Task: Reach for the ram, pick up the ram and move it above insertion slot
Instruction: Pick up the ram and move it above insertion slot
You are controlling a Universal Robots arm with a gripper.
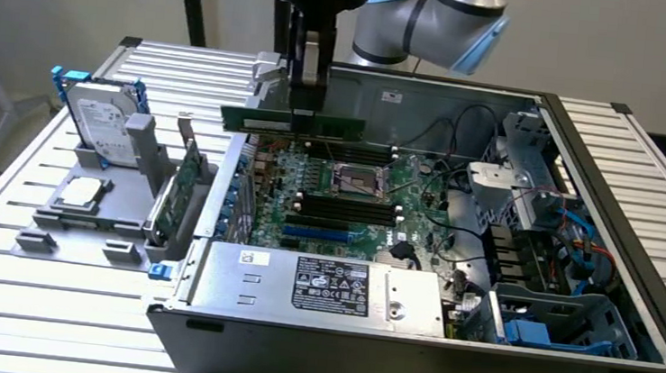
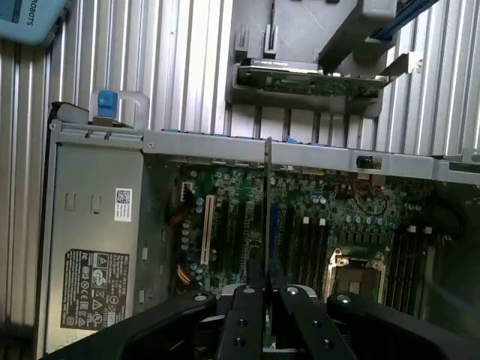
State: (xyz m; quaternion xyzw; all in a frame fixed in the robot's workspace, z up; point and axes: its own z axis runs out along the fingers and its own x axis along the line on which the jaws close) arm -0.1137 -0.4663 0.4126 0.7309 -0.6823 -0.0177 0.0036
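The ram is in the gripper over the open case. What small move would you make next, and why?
Probably a short shift to line it up over the black memory slots. The gripper is shut on the ram, lifted clear and level, but it hangs above the motherboard's nearer part, apparently short of those slots.

Ram: long thin green pcb stick w/ a row of small dark chips, held level, long edge horizontal, pinched near its mid by the tool. Hangs in the air over the motherboard's nearer part, not yet above the black memory slots. In wrist view it's edge-on, a thin vertical line.
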